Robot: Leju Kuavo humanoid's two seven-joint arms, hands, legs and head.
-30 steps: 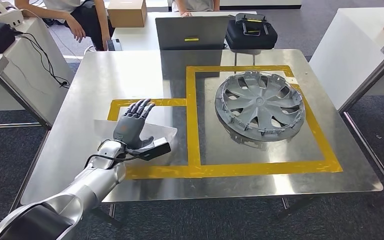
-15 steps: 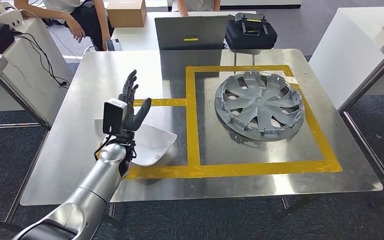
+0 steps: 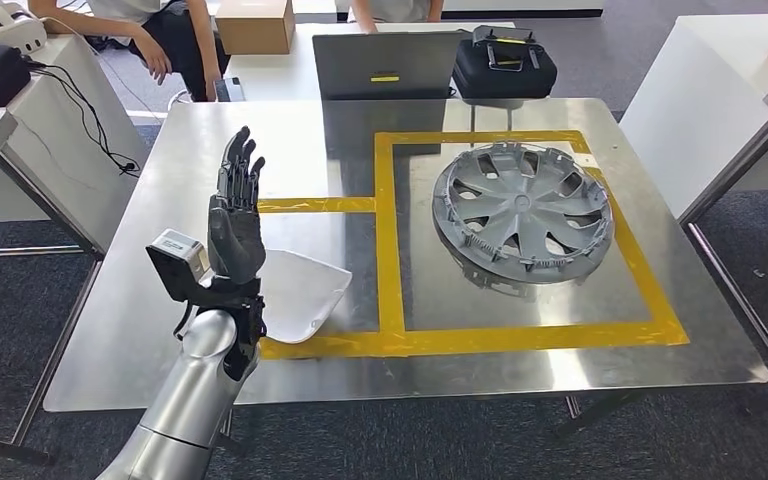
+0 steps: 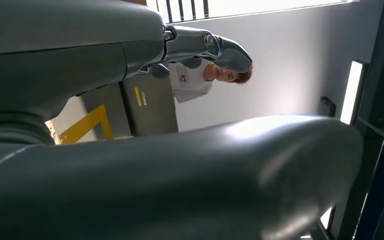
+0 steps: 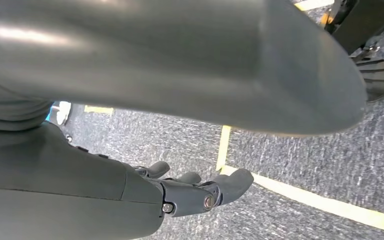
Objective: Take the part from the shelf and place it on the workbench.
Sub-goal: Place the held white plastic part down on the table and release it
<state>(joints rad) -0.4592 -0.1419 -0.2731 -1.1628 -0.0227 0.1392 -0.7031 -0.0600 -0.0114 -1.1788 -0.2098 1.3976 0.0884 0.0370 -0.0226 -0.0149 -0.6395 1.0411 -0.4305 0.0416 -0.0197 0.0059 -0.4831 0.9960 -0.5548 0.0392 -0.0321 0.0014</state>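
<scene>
left hand (image 3: 234, 225) raised above white part (image 3: 305, 295) on workbench (image 3: 520, 365), fingers (image 3: 240, 165) straight, empty, right hand (image 5: 190, 192) over carpet, fingers loosely curled

A white part (image 3: 305, 290) with a curved shape is seen lying flat on the shiny metal workbench (image 3: 260, 150). It is found near the front left corner, inside the small box marked with yellow tape. Its front edge touches the tape line, and one side is hidden behind the arm.
</scene>
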